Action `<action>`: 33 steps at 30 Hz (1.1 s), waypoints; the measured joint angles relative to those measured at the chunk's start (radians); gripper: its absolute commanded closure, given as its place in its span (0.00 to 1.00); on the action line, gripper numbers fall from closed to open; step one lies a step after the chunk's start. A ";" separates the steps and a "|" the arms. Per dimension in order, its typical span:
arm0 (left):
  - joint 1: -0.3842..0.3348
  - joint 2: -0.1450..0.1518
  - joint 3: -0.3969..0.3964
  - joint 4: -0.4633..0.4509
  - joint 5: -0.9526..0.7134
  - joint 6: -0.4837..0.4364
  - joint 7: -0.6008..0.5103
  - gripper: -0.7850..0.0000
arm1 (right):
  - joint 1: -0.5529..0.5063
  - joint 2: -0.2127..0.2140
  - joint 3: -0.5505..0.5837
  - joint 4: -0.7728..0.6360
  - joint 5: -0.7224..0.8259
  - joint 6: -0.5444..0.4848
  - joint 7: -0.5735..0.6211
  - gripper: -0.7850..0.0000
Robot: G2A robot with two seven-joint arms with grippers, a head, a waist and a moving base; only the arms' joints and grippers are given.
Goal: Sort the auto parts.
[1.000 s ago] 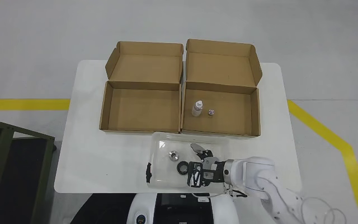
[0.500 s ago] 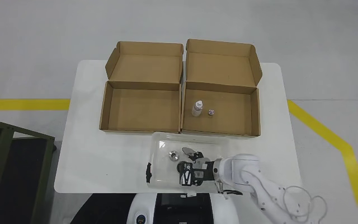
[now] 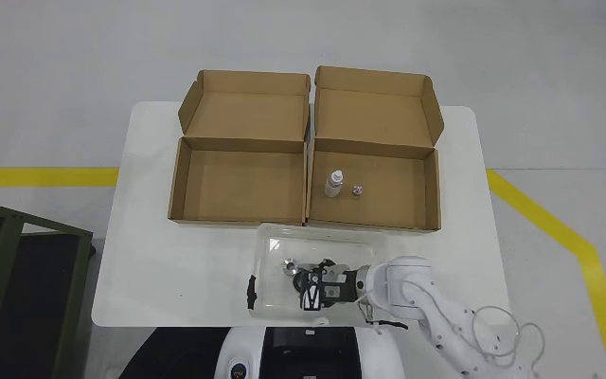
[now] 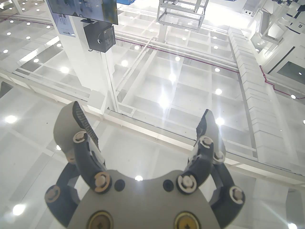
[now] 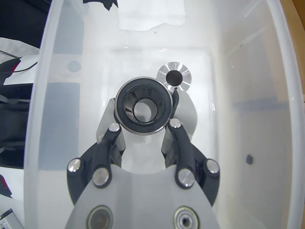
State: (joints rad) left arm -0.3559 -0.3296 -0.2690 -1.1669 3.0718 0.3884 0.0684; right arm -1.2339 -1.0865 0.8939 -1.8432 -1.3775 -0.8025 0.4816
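Down in the clear bin [image 5: 281, 72], the black bearing [image 5: 143, 85] is pinched by the right gripper [image 5: 143, 100]. The silver part [image 5: 184, 76] touching one fingertip could easily be dragged along. The left gripper [image 4: 143, 125] is held spread, off-task.

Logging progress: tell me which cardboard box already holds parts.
The cardboard box on the robot's right: a white bottle and a small metal part sit in it. The left box is bare inside.
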 measured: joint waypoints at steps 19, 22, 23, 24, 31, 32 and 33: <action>0.000 0.000 0.000 0.000 0.000 0.000 0.000 0.00 | -0.090 0.030 0.153 -0.043 0.148 -0.023 -0.239 1.00; 0.000 0.000 0.000 0.000 0.000 0.000 0.000 0.00 | -0.100 0.032 0.165 -0.042 0.177 -0.036 -0.288 1.00; 0.000 0.000 0.000 0.000 0.000 0.000 0.000 0.00 | -0.102 0.032 0.166 -0.043 0.188 -0.042 -0.302 1.00; 0.000 0.000 0.000 0.000 0.000 0.000 0.000 0.00 | -0.103 0.033 0.168 -0.045 0.198 -0.048 -0.314 1.00; 0.000 0.000 0.000 0.000 0.000 0.000 0.000 0.00 | -0.105 0.034 0.189 -0.074 0.277 -0.064 -0.384 1.00; 0.000 0.000 0.000 0.000 0.000 0.000 0.000 0.00 | -0.106 0.034 0.194 -0.077 0.290 -0.062 -0.392 1.00; 0.000 0.000 0.000 0.000 0.000 0.000 0.000 0.00 | -0.106 0.034 0.199 -0.081 0.304 -0.060 -0.401 1.00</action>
State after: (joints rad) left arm -0.3559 -0.3296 -0.2690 -1.1669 3.0718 0.3884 0.0684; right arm -1.3399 -1.0525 1.0931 -1.9244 -1.0739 -0.8623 0.0809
